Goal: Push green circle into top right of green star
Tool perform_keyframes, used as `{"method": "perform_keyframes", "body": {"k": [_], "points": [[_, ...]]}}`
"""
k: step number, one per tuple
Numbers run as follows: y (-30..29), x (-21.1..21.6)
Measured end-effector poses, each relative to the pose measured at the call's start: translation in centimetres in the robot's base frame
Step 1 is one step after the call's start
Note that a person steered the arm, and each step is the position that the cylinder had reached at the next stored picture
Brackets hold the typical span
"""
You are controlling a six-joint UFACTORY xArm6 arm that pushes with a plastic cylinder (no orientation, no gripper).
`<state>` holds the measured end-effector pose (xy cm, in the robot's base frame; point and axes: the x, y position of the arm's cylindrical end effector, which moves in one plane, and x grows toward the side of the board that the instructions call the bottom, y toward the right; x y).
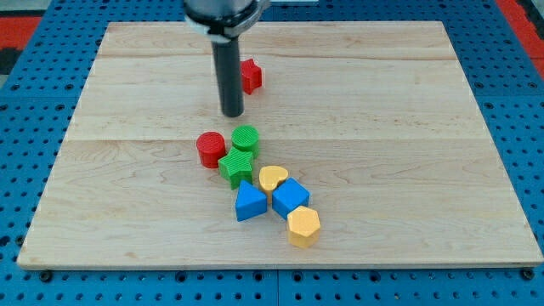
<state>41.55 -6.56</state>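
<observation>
The green circle (246, 138) sits touching the top right of the green star (236, 166) near the board's middle. A red circle (210, 149) touches the star's upper left. My tip (233, 113) is just above and slightly left of the green circle, a small gap away from it. The rod rises straight up toward the view's top.
A red block (251, 76) lies behind the rod near the top. Below the star sit a yellow heart (273, 178), a blue triangle (249, 202), a blue cube (291, 198) and a yellow hexagon (303, 226). The wooden board (425, 127) rests on a blue pegboard.
</observation>
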Motion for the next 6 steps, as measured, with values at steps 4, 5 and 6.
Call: {"method": "perform_keyframes", "body": {"k": [4, 5, 6], "points": [[-0.7, 1.3], [0.5, -2.1], [3.9, 1.3]]}}
